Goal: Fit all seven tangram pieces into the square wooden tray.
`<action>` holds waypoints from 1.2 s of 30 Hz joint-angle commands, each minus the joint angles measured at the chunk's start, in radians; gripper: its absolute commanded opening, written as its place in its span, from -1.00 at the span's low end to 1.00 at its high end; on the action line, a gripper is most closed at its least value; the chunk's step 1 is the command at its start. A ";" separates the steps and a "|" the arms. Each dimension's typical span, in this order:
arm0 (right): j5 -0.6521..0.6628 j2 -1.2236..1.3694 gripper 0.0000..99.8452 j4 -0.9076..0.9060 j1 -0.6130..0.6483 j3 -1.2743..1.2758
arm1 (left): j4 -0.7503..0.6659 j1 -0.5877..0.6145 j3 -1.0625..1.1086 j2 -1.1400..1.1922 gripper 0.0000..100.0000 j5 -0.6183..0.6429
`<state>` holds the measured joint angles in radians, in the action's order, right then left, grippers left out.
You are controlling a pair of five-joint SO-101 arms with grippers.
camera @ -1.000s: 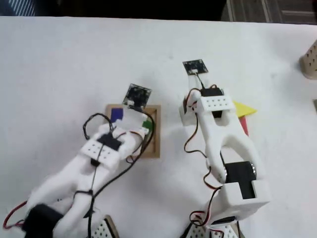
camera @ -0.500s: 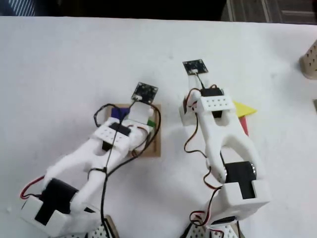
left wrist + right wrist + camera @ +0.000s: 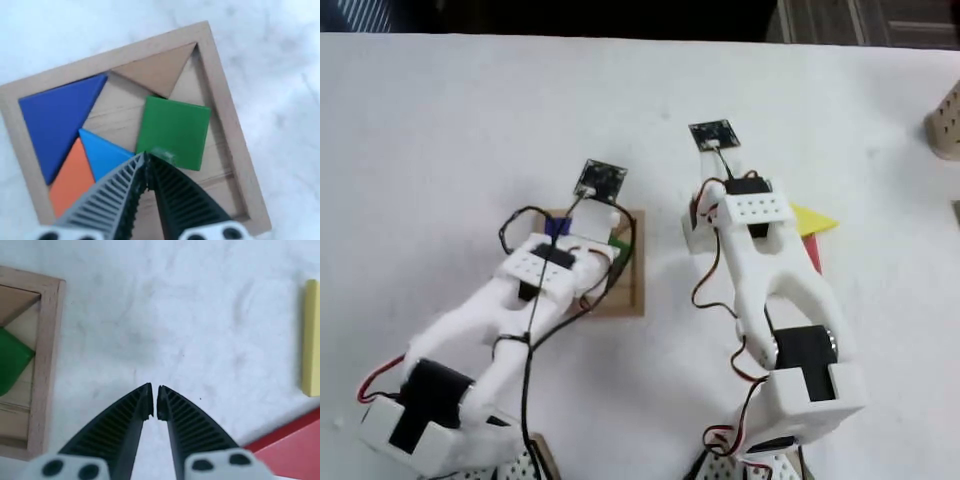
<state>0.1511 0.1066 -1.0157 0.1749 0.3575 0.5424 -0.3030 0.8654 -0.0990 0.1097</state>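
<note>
Item: square wooden tray [image 3: 222, 100], lying on the surface [image 3: 200, 315] left of its middle, under the left arm. Contents, five pieces: dark blue triangle [image 3: 55, 115] along one rim; orange parallelogram [image 3: 70, 180] in the corner beside it; light blue triangle [image 3: 105, 152] touching both; tan triangle [image 3: 157, 72] in another corner; green square [image 3: 172, 132] on the bare floor near the tan piece, lying slightly askew. Outstanding: yellow piece [image 3: 311, 337] and red piece [image 3: 295, 450], on the surface right of the right arm. Left jaws: clenched, empty, tips at the green square's edge. Right jaws: clenched, empty, over bare surface between tray and loose pieces. Handling note: the green square likely wants a gentle push flush against its neighbours, kept flat, leaving room for the remaining two.
</note>
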 commanded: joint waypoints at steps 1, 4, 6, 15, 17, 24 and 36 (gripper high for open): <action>-0.006 -0.013 -0.96 -0.005 -0.004 -0.041 | -0.017 0.050 -0.046 -0.064 -0.96 -0.003; -0.006 -0.013 -0.96 -0.005 -0.004 -0.041 | 0.017 0.074 0.012 -0.209 -0.96 -0.003; -0.005 -0.013 -0.96 -0.001 -0.004 -0.041 | -0.003 0.024 0.104 -0.331 -0.96 -0.003; -0.005 -0.013 -0.96 -0.001 -0.002 -0.041 | -0.147 -0.237 0.265 -0.407 -0.96 -0.003; -0.005 -0.013 -0.96 0.001 -0.002 -0.041 | -0.147 -0.222 0.212 -0.309 -0.96 -0.003; -0.005 -0.013 -0.96 0.001 -0.002 -0.041 | -0.107 -0.153 0.049 -0.076 -0.96 -0.003; -0.005 -0.013 -0.96 -0.001 -0.002 -0.041 | -0.032 -0.031 -0.064 0.036 -0.96 0.106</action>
<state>0.1511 0.1066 -1.0157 0.1749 0.3575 0.5040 -0.3567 0.8454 -0.0713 0.1956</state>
